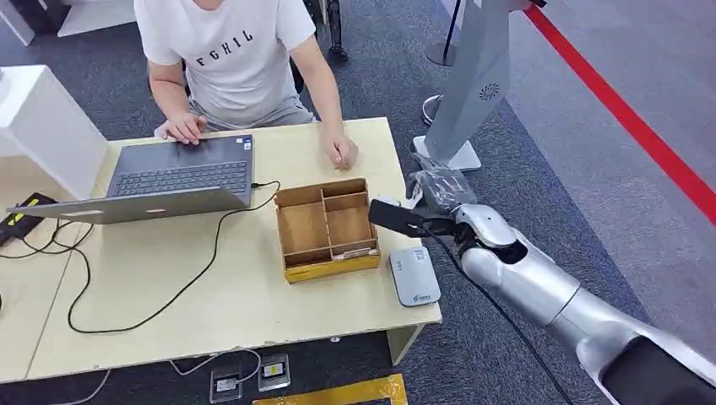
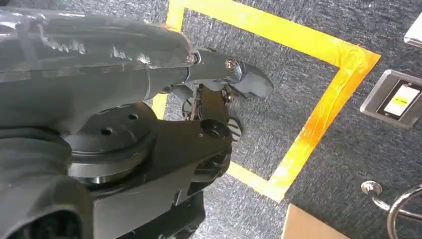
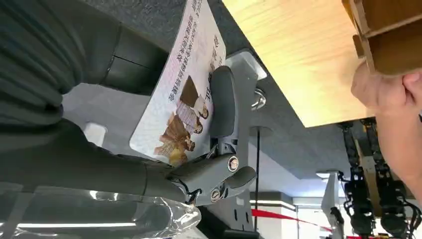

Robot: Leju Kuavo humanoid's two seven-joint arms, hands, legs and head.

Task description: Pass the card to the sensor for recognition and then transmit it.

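Currently right hand [image 1: 441,196] pinches the printed card [image 3: 181,94] between thumb and fingers, off the table's [image 1: 253,295] right edge. Card reader [image 1: 414,276] lies nearer, just left of it. Left hand [image 2: 219,94] hangs floorward, fingers open, holding nothing.

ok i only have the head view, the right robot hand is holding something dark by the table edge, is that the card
Observer: No, that is the wrist camera. The right wrist view shows the card's face: the right robot hand pinches a white printed card with cartoon figures on it.
Operator: and the other arm
Observer: The left wrist view shows the left robot hand hanging over grey carpet marked with a yellow tape outline. There is nothing in it that I can see.
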